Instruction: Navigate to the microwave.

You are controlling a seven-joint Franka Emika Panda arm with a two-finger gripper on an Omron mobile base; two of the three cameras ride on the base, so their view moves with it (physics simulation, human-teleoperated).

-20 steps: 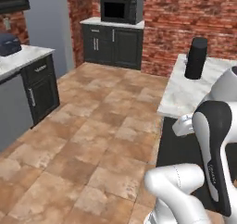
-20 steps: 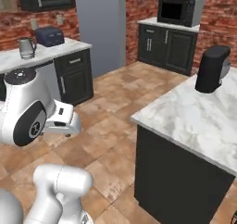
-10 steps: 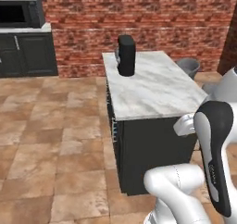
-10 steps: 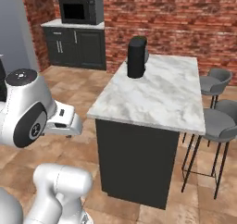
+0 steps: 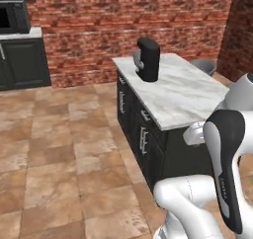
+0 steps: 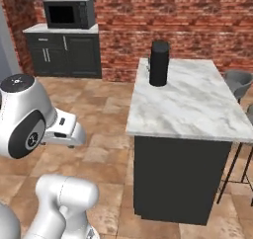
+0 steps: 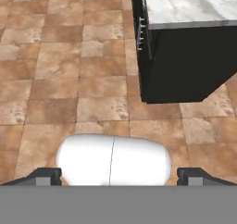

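Both base views look forward and down from behind the arm, sharing the marble desk (image 5: 183, 92) (image 6: 197, 99) mid-frame and the microwave (image 5: 12, 17) (image 6: 68, 14) upper left, far off. Hand view faces tiled floor (image 7: 69, 75); desk corner (image 7: 194, 10) upper right, close.

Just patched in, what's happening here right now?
Nothing is being handled; the robot is driving through the kitchen toward the microwave, which sits on a dark cabinet counter against the brick wall, far off to the left in both base views. Right beside the robot is a marble-topped island with a black cylindrical appliance at its far end and grey stools along one side. The gripper hangs over the tiled floor, fingers wide apart and empty.
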